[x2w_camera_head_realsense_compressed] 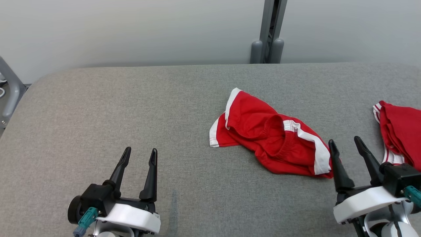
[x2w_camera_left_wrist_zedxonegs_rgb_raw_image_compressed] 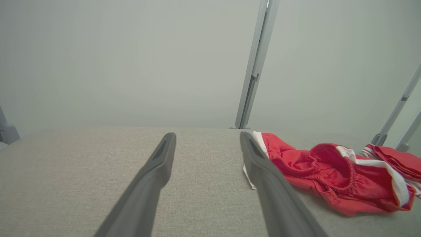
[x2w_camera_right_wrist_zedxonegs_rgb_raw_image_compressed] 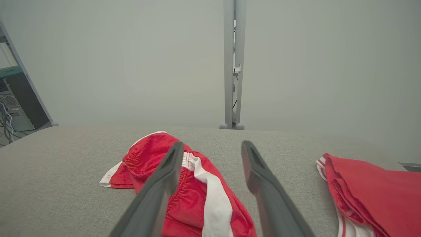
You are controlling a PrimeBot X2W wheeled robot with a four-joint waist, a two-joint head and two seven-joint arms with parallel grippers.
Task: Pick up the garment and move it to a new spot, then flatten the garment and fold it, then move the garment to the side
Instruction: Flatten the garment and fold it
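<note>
A crumpled red garment [x2w_camera_head_realsense_compressed: 263, 131] with white side stripes lies in a heap right of the middle of the grey padded table [x2w_camera_head_realsense_compressed: 98, 108]. Its elastic waistband gapes upward. My right gripper [x2w_camera_head_realsense_compressed: 343, 140] stands open at the heap's near right end, nothing between its fingers. The right wrist view puts the garment [x2w_camera_right_wrist_zedxonegs_rgb_raw_image_compressed: 148, 154] under and left of that gripper [x2w_camera_right_wrist_zedxonegs_rgb_raw_image_compressed: 212, 144], with the left finger over the cloth. My left gripper [x2w_camera_head_realsense_compressed: 140, 150] is open and holds nothing, at the near left, well apart from the cloth. From its wrist camera the garment [x2w_camera_left_wrist_zedxonegs_rgb_raw_image_compressed: 329, 174] lies right of the left gripper [x2w_camera_left_wrist_zedxonegs_rgb_raw_image_compressed: 207, 135].
A second red garment [x2w_camera_head_realsense_compressed: 401, 131] with white trim lies folded at the table's right edge, also seen as a red folded pile [x2w_camera_right_wrist_zedxonegs_rgb_raw_image_compressed: 371, 184] in the right wrist view. A grey post [x2w_camera_head_realsense_compressed: 269, 33] stands behind the table's far edge. Bare grey padding spreads across the left half.
</note>
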